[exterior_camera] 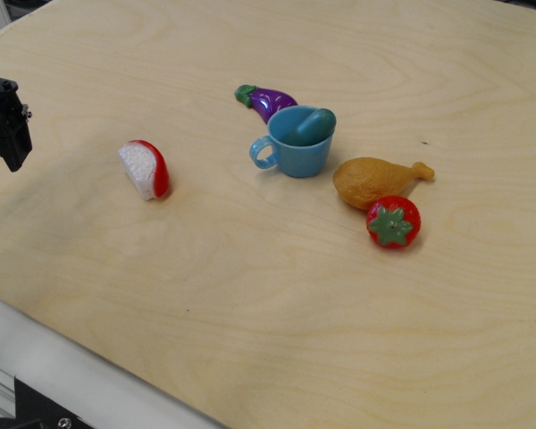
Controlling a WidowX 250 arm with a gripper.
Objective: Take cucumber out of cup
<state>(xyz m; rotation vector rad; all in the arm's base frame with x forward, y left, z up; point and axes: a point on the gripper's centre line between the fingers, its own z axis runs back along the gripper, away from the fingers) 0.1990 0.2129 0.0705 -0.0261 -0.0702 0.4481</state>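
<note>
The teal-green cucumber (311, 126) lies tilted inside the light blue cup (295, 154), its rounded end sticking out over the right rim. The cup stands upright on the wooden table, handle pointing left. My black gripper (9, 134) hangs at the far left edge of the view, well away from the cup and above the table. Only part of it shows, and I cannot tell whether its fingers are open or shut. Nothing is seen in it.
A purple eggplant (268, 99) lies just behind the cup. A yellow-brown chicken drumstick (375, 180) and a red tomato (393, 222) lie to the cup's right. A red-and-white wedge (145, 169) lies to its left. The table's front edge (71, 344) runs along the lower left.
</note>
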